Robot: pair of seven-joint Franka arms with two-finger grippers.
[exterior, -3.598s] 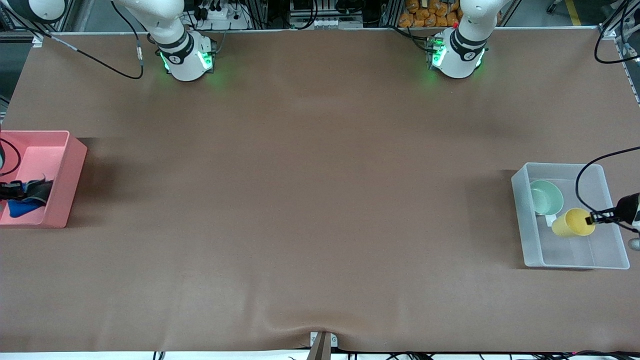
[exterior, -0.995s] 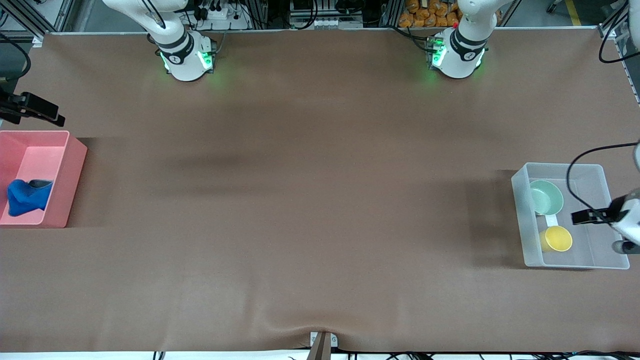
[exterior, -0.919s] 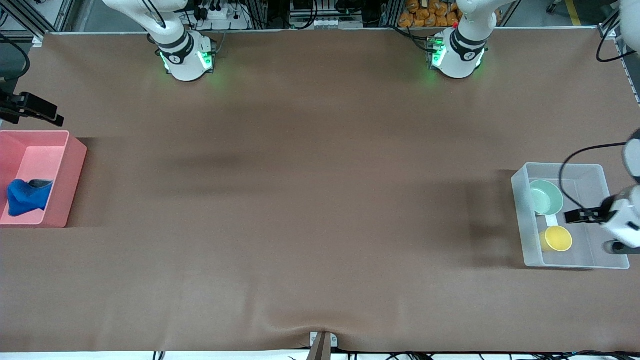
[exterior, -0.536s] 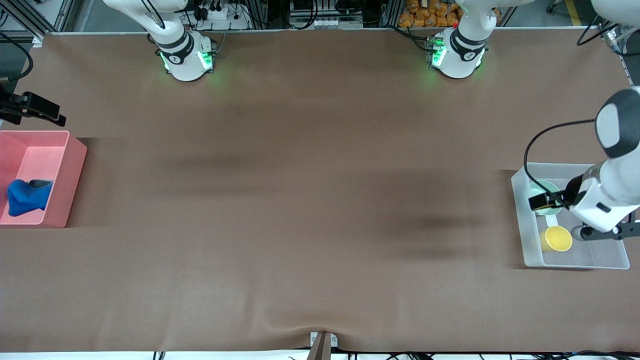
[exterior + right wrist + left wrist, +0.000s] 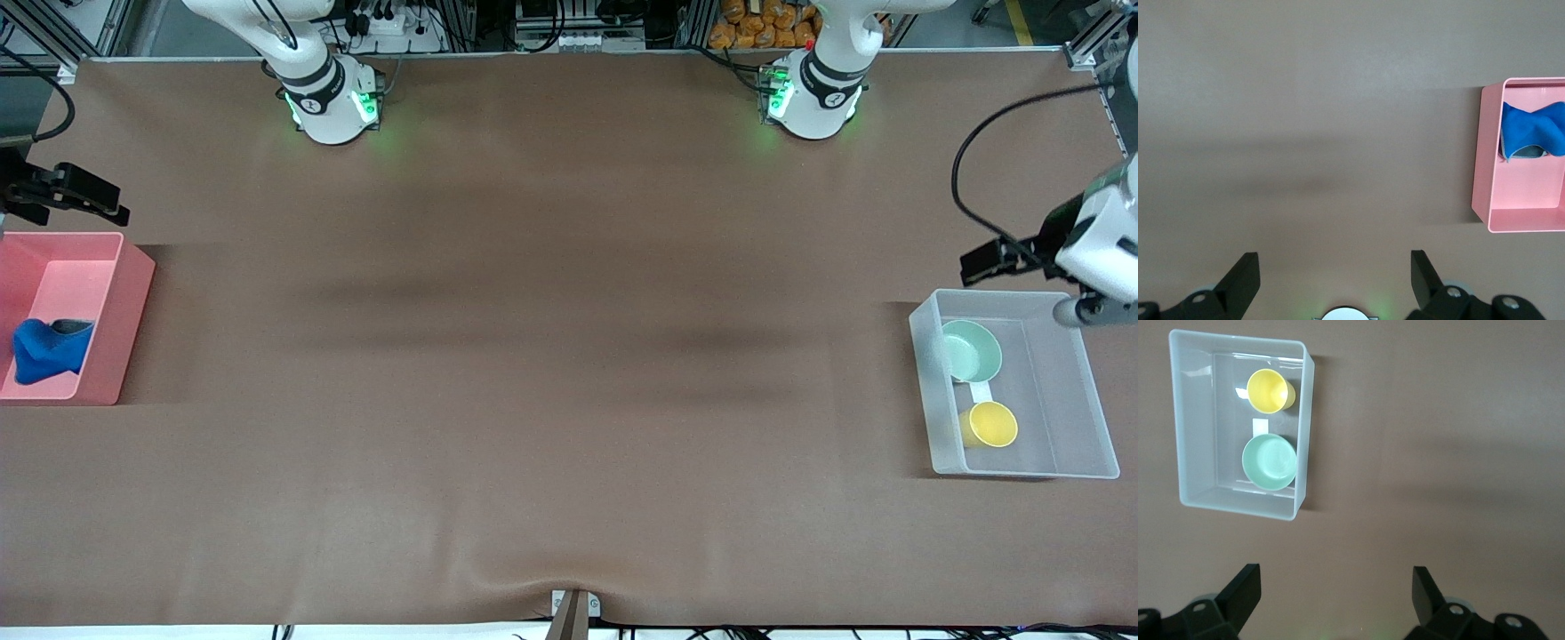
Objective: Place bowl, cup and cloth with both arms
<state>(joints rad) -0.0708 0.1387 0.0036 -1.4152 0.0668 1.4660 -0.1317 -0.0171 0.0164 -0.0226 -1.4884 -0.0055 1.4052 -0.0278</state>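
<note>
Not much risk left, I'd say: bowl (image 5: 972, 350) and cup (image 5: 992, 424) sit in the clear bin (image 5: 1067, 391), cloth (image 5: 43, 351) in the pink bin (image 5: 124, 311). Worst case, a low swing of an arm clips a bin wall.

Left hand (image 5: 989, 259) is wide, empty, up over the bench just beside the clear bin, apart from bowl and cup. Right hand (image 5: 87, 193) is wide too, empty, above the bench beside the pink bin, well clear of the cloth.

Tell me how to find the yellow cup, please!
Look at the clear plastic bin at the left arm's end of the table. Two things sit inside. The cup is bright yellow and narrower, nearer the front camera than the mint-green bowl.
</note>
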